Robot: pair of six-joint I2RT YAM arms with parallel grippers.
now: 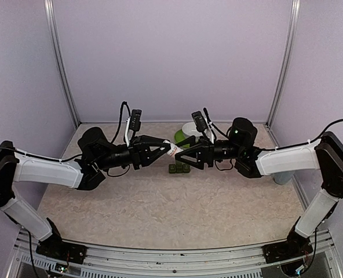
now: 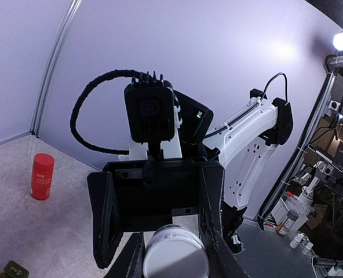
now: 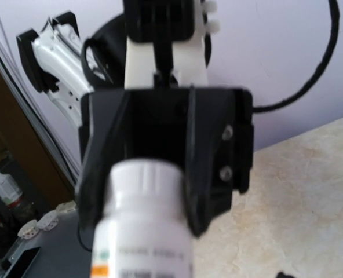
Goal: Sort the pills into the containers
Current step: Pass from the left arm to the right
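Containers are sitting on the tabletop directly under the two pincer tips, slightly to their near side. My read: small joined plastic compartments, so light and stiff, and probably sliding on the tabletop at any nudge. The best hold is likely across the short width on the outer walls, or pinning one end down while the lids are being worked. The lids are looking small and fiddly. Can't tell at this size whether they're open or closed.

Left pincer is clamping nearly closed on a small white bottle, holding it tilted in the air. Right pincer is facing it head-on, with its jaws spreading to either side of the bottle's other end. It isn't gripping, as far as I can tell. The bottle is looking smooth and hard, so I'd expect it to be twisting or slipping in a light grip.

Around: a bowl is sitting just beyond the right pincer. A red bottle is standing upright well apart from the left pincer, off to its side. The main obstruction, I'd say, is both pincers crowding each other right above the containers.
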